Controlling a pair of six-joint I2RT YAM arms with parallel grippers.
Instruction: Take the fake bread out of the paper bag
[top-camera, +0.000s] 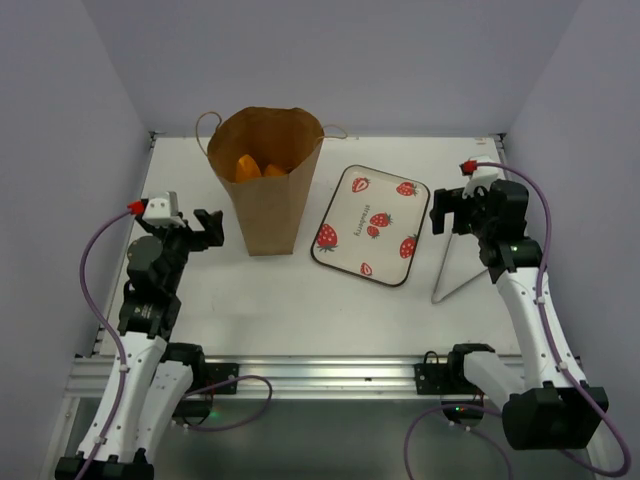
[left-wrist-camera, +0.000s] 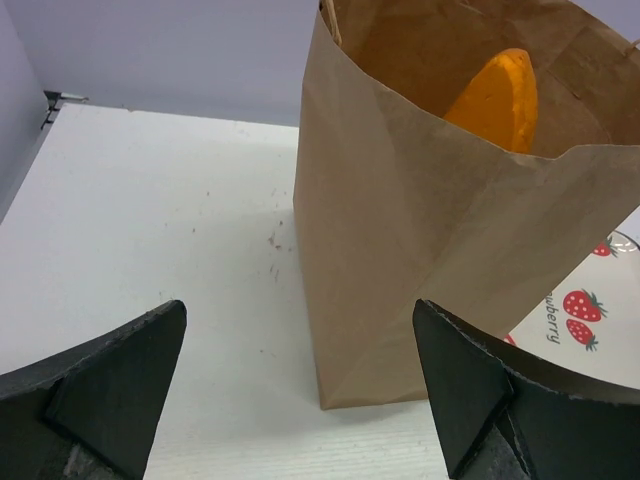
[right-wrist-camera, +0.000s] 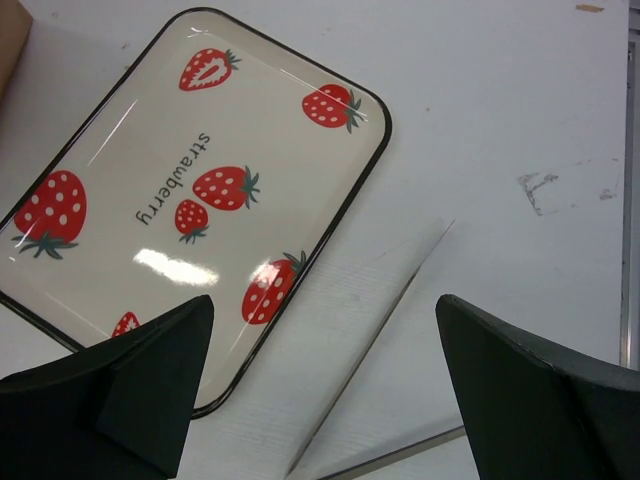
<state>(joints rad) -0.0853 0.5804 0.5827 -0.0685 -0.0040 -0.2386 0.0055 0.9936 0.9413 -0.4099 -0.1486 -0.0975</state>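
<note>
Brown kraft paper forms the tall paper bag (top-camera: 268, 205), which stands upright with its mouth open in the upper middle of the overhead view, on the white bench (top-camera: 300, 310). Thin string handles (top-camera: 205, 130) loop out from its rim on both sides. Glossy orange bread (top-camera: 255, 167) sits inside the bag, below the rim. About two pieces show from above. The left wrist view shows one smooth, rounded piece against the inner wall at the upper right of that frame. All the bread in view is within the bag.

Right of the bag, close by but not touching it, a cream tray (top-camera: 372, 225) with a dark rim and red strawberry print lies flat, turned at an angle to the bench edge.

At the middle left of the overhead view, the left hand (top-camera: 210, 230) hovers near the bag's lower left side, apart from it. Its two dark fingers are spread wide and grip nothing. The right hand (top-camera: 440, 212) is at the right of the overhead view, just past the tray's right edge, with its fingers also wide apart and empty. Its wrist camera looks down on the tray in the left half of the frame.
</note>
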